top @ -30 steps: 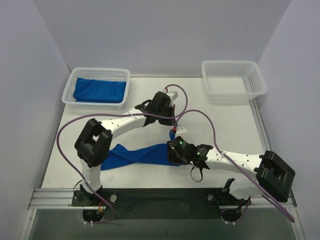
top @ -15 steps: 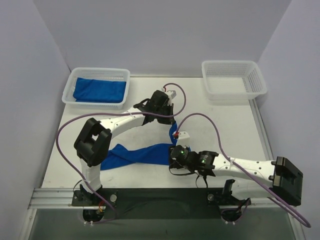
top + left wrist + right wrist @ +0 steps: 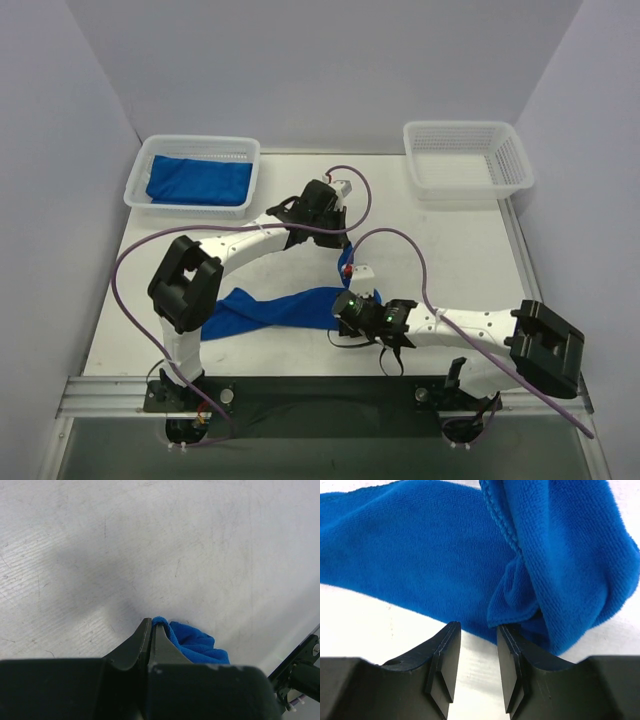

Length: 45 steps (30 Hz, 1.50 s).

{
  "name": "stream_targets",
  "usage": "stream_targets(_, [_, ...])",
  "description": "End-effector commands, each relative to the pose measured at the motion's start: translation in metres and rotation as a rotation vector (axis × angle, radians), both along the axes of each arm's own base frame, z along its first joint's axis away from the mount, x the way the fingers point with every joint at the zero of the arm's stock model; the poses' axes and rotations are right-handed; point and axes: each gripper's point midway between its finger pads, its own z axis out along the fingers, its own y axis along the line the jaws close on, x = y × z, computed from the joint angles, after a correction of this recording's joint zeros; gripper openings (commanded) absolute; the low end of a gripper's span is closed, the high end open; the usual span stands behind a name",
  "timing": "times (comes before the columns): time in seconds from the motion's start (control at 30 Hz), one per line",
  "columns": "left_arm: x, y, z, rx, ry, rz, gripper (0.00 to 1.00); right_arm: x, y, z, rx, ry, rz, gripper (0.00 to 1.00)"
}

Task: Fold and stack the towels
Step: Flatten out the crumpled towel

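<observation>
Blue towel (image 3: 198,180) lies folded in the left basket (image 3: 137,190) (white mesh).

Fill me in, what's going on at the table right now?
Both arms are working on one blue towel, which lies as a rumpled band on the table. The left gripper is shut on a bit of its edge. The right gripper sits low at a bunched fold of the same towel, jaws apart, nothing pinched yet. A second towel lies in the left basket. No towel shows in the right basket.
</observation>
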Motion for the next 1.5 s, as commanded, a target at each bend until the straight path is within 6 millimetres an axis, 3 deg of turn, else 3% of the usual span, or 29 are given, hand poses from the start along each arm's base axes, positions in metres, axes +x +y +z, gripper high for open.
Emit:
stream_targets(0.0, [0.010,-0.008,0.029,-0.051,-0.046,-0.005,0.00,0.014,-0.001,0.000,-0.012,-0.046,-0.040,0.35])
stream_targets(0.33, [0.009,-0.007,0.028,-0.044,-0.044,-0.009,0.00,0.027,-0.010,-0.001,-0.061,-0.102,-0.080,0.35])
stream_targets(0.57, [0.010,-0.005,0.029,-0.045,-0.045,-0.006,0.00,0.026,-0.013,-0.011,-0.104,-0.089,-0.063,0.34])
stream_targets(0.77, [0.015,-0.002,0.030,-0.046,-0.048,0.004,0.00,0.025,-0.018,-0.013,-0.116,-0.094,-0.063,0.27])
stream_targets(1.03, [0.019,0.002,0.032,-0.047,-0.052,0.016,0.00,0.024,-0.021,-0.005,-0.118,-0.114,-0.041,0.07])
stream_targets(1.13, [0.026,0.008,0.036,-0.046,-0.064,0.032,0.00,0.024,-0.013,0.009,-0.082,-0.120,-0.004,0.00])
stream_targets(1.27, [0.048,0.031,0.053,-0.034,-0.105,0.089,0.00,0.026,-0.005,0.046,-0.038,-0.155,0.095,0.00])
stream_targets(1.33, [0.067,0.051,0.070,-0.033,-0.140,0.135,0.00,0.037,-0.006,0.069,-0.001,-0.166,0.096,0.00])
stream_targets(1.4, [0.079,0.068,0.085,-0.011,-0.182,0.164,0.00,0.035,-0.006,0.088,0.050,-0.144,0.181,0.00])
stream_targets(1.43, [0.091,0.080,0.101,-0.012,-0.215,0.190,0.00,0.048,-0.010,0.109,0.086,-0.163,0.170,0.00])
stream_targets(1.47, [0.096,0.087,0.107,0.002,-0.238,0.205,0.00,0.040,-0.006,0.121,0.145,-0.128,0.242,0.00])
